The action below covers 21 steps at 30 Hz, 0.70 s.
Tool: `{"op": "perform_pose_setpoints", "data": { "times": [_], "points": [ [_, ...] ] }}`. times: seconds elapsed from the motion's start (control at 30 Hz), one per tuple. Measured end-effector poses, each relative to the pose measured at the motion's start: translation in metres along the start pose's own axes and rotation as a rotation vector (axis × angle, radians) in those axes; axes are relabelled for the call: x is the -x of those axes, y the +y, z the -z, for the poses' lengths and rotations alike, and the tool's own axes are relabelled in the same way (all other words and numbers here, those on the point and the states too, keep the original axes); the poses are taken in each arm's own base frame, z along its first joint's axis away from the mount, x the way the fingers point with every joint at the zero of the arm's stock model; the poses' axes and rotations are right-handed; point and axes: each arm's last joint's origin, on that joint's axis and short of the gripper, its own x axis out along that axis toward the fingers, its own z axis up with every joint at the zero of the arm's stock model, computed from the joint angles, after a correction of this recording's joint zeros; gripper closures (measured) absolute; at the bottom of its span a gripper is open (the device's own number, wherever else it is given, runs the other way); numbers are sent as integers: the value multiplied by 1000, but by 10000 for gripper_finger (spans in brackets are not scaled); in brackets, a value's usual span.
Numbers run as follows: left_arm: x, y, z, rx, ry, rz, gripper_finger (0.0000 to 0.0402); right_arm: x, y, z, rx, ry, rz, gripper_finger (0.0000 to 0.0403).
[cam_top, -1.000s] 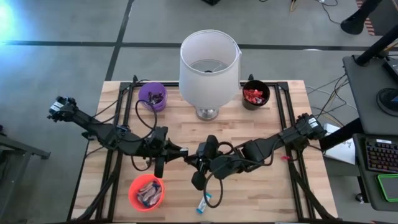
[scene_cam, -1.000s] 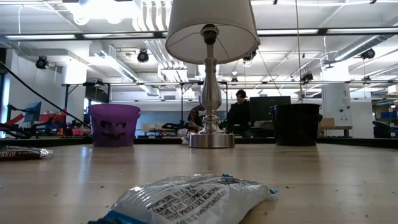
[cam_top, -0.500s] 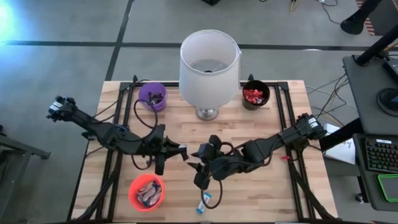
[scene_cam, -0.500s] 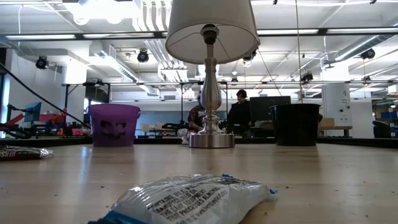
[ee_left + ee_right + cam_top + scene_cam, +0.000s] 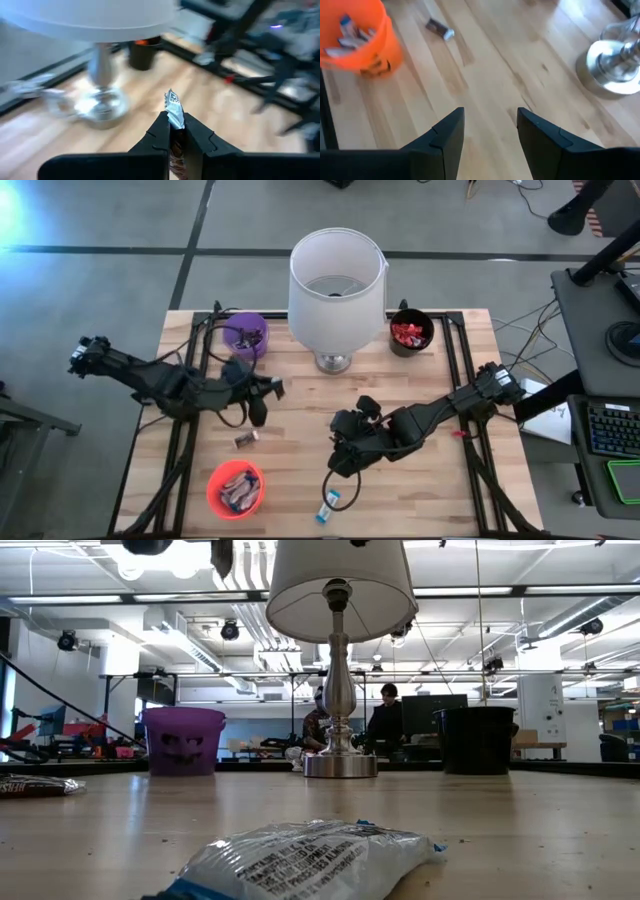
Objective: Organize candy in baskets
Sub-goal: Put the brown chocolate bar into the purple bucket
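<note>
One dark candy bar clamped in left gripper; right gripper spread, empty.

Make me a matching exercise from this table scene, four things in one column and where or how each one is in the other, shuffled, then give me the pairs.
Things:
1. purple basket
2. black basket
3. left gripper
4. right gripper

Places or states:
A. open, empty, above bare wood
B. right of the lamp, red candy inside
C. shut on a candy
D. left of the lamp

Pairs: 1-D, 2-B, 3-C, 4-A
</note>
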Motion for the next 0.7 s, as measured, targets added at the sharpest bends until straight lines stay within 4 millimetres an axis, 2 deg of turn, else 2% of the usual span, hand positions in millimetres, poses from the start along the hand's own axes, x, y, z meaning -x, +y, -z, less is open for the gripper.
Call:
{"op": "perform_pose_setpoints", "data": {
  "times": [0.37, 0.7],
  "points": [
    [-1, 58, -21, -15, -5, -278, 400, -7, -5, 8, 44, 62, 30, 234],
    [8, 110, -42, -38, -55, -523, 400, -17, -20, -4, 5, 63, 69, 234]
  ]
}}
